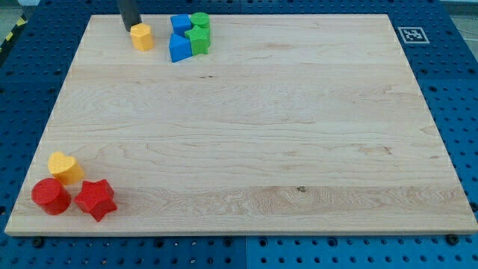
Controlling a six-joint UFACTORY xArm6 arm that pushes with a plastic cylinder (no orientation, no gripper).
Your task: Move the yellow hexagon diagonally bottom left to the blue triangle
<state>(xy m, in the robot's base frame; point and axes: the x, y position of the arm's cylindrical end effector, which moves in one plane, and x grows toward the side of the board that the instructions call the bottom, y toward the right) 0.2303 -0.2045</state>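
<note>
**A:** One camera view only, so start there. Where does my tip (130,29) stand?

**B:** At the far left of the wooden board (246,142), touching or just beside the far-left side of the yellow hexagon (142,36). It is a bare rod with no jaws, so there is nothing to be apart, together or clamped; it simply rests against the block's edge, as far as I can tell.

**A:** And the hexagon against its target?

**B:** The blue triangle (179,48) lies just to the hexagon's right, with a small strip of bare board between them. The hexagon sits level with it or slightly farther from us, so it is left of the triangle but not yet down-left of it.

**A:** What crowds the triangle?

**B:** Another blue block (181,24) behind it, a green block (199,39) touching its right side, and a green cylinder (200,20) at the far end of that cluster. The near left side of the triangle is open.

**A:** Anything else?

**B:** Well apart, in the near left corner: a yellow heart (66,167), a red cylinder (51,196) and a red star (95,199). They play no part.

**A:** So progress?

**B:** I judge the approach made and the contact set, but the placing is left: the hexagon needs a short nudge nearward to sit diagonally below the triangle.
</note>
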